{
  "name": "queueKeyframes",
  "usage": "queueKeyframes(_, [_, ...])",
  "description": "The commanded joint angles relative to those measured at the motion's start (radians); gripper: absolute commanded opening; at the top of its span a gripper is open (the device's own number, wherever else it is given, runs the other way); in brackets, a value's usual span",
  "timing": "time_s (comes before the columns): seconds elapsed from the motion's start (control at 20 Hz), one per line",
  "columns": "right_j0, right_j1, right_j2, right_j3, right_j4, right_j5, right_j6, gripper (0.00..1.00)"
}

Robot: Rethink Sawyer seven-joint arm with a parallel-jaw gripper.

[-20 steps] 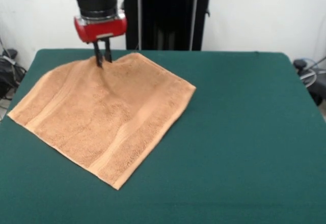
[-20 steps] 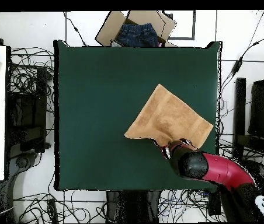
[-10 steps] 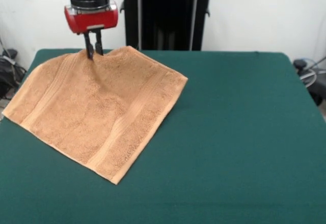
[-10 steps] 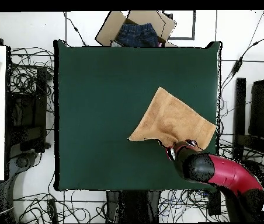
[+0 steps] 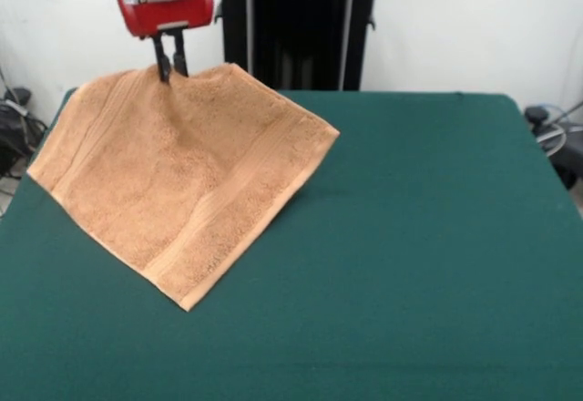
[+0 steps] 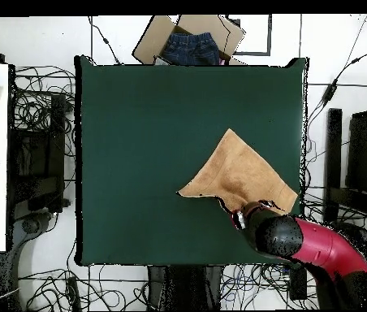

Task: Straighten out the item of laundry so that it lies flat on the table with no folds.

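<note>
Towel [image 5: 182,178] orange-tan, banded (stripes near two edges), top edge lifted; claw [image 5: 169,66] pinching it above table [image 5: 428,237].

Towel hung from the gripper at the table's edge

The gripper [image 5: 169,66] pinches the towel [image 5: 182,178] by its top edge; the towel's lower part trails on the table [image 5: 428,237].

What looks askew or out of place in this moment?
The towel is not flat: the gripper pinches its far edge and lifts it off the table, so the cloth slopes up and sits diagonally near one table edge. Nothing spilled or damaged.
</note>
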Motion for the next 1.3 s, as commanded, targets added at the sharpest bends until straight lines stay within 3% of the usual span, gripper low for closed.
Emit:
queueKeyframes(0.05, [0.009, -0.051, 0.085, 0.066, 0.056, 0.105, 0.058, 0.00])
queueKeyframes(0.9, [0.027, -0.001, 0.079, 0.053, 0.055, 0.073, 0.080, 0.00])
queueKeyframes(1.3, [0.073, 0.081, 0.026, 0.028, 0.053, 0.060, 0.154, 0.00])
